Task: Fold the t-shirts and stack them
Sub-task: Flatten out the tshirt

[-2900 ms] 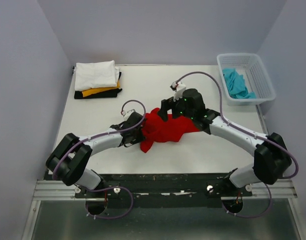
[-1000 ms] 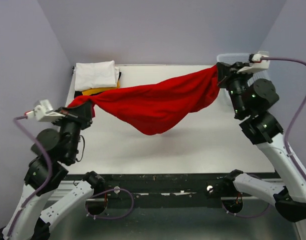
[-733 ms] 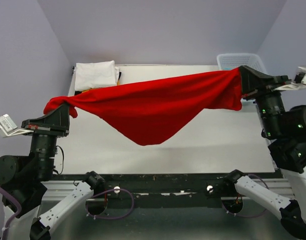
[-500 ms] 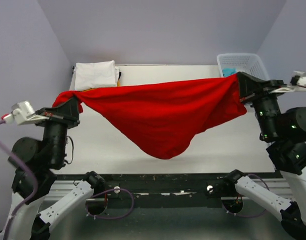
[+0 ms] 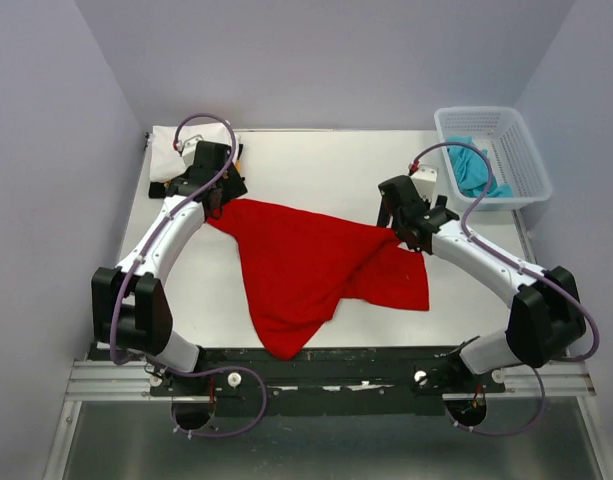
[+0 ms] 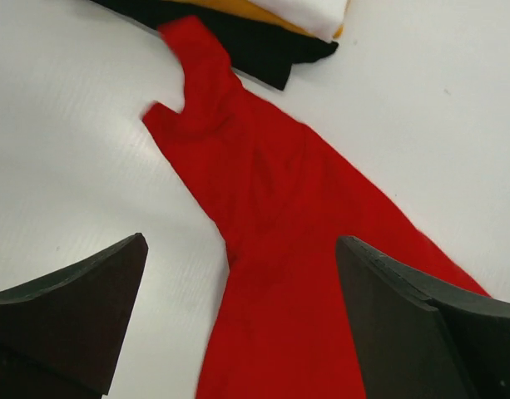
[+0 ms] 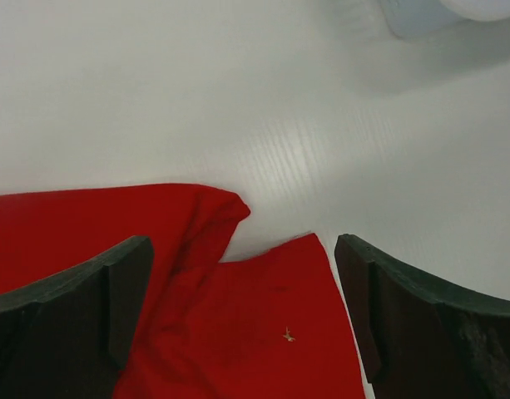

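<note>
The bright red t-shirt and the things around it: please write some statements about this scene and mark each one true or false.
1. The bright red cotton t-shirt lies on the white table, in neither gripper. True.
2. The left gripper and the right gripper are shut. False: both stand open.
3. A turquoise t-shirt lies in the white plastic lattice basket. True.
4. The red t-shirt is neatly folded. False: it lies spread out, one part doubled over.
5. The stack of folded t-shirts sits at the far right. False: far left.
</note>
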